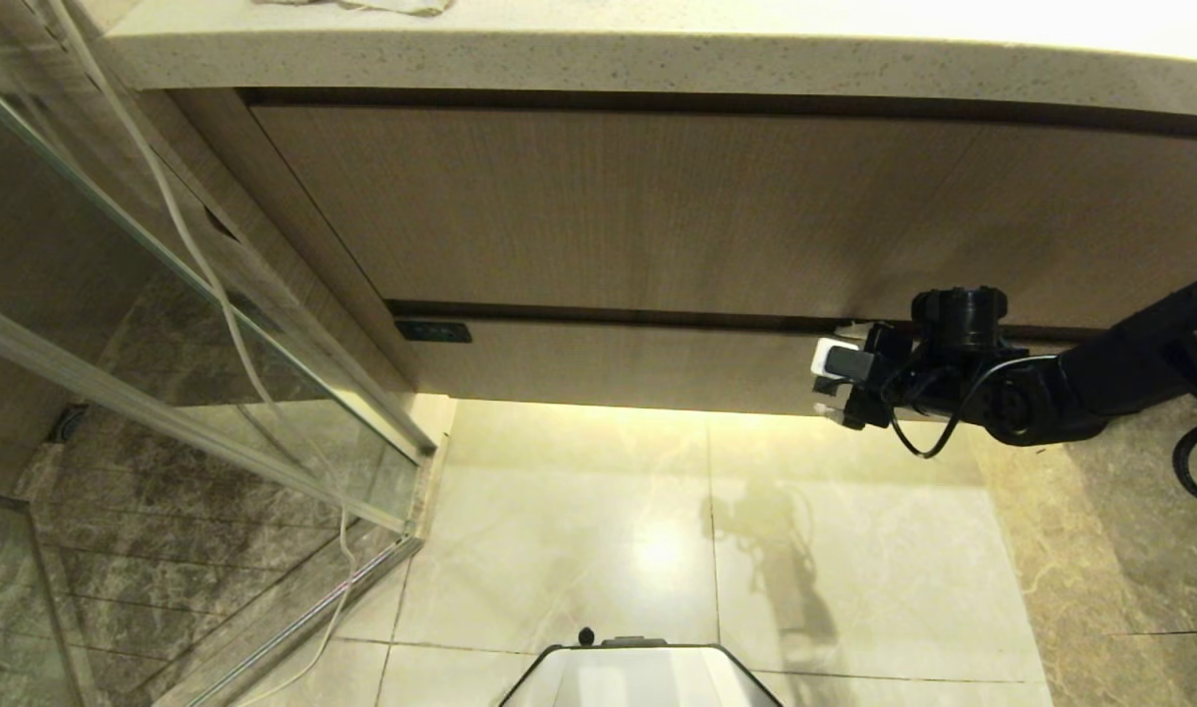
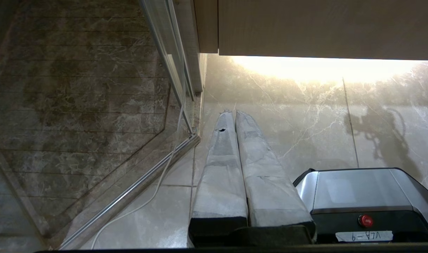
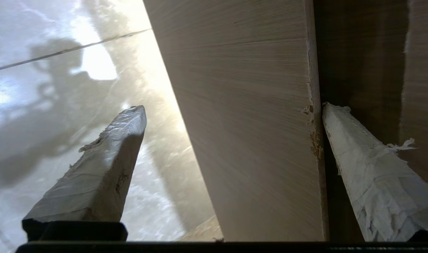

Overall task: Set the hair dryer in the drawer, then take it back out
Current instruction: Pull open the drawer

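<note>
Your right gripper [image 3: 231, 109] stands wide open astride the drawer [image 1: 618, 365] front near its right end, one finger [image 3: 368, 168] in the dark gap above its top edge, the other [image 3: 94, 168] below. Expect a stiff, smooth panel; hook that chipped top edge. The hair dryer is nowhere in view. The left gripper [image 2: 235, 116] hangs closed over the floor [image 1: 578, 550].

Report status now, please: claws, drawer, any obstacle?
Right claw open, straddling the closed drawer front. Left claw shut, parked. Hair dryer not seen.
</note>
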